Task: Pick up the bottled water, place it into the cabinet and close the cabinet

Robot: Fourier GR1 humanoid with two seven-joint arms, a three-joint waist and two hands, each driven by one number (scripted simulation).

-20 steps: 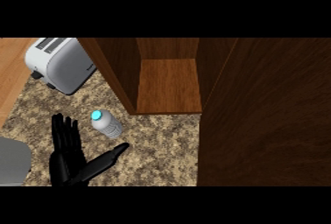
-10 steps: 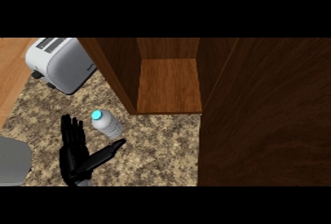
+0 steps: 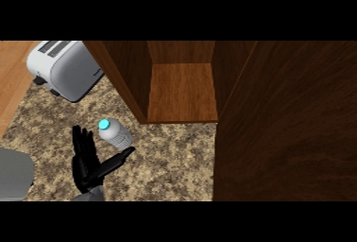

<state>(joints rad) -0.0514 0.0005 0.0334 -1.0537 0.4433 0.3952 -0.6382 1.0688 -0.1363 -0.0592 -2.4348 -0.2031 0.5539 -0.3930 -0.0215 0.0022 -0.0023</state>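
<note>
- The cabinet (image 3: pixel 182 92) stands open on the speckled stone counter (image 3: pixel 167 160), its wooden shelf bare. I'll place everything from there.
- The cabinet door (image 3: pixel 286 123) is swung wide on the cabinet's right side, a big dark wood panel covering that whole side of the view.
- The bottled water (image 3: pixel 117 135) is on the counter, just in front of the cabinet's left front corner and a little to the left of it. It is outside the cabinet, not on the shelf.
- It has a whitish-grey, ribbed body and a bright cyan cap (image 3: pixel 105 124). Any print on the bottle is too small to read.
- The left hand (image 3: pixel 87 169) comes up from the lower edge, further out from the cabinet than the bottle. It's spread open, fingers (image 3: pixel 82 142) straight and pointing toward the cabinet, thumb (image 3: pixel 118 158) angled out.
- The bottle sits in the open fork between those fingers and the thumb, right beside both. I can't tell whether it touches either, and nothing is curled round it.
- A silver toaster (image 3: pixel 64 68) sits to the left of the cabinet, close by its side wall. I can't make out a brand on it.
- A grey shape (image 3: pixel 14 175) shows far out to the cabinet's left, at the view's lower corner. I can't tell what it is.
</note>
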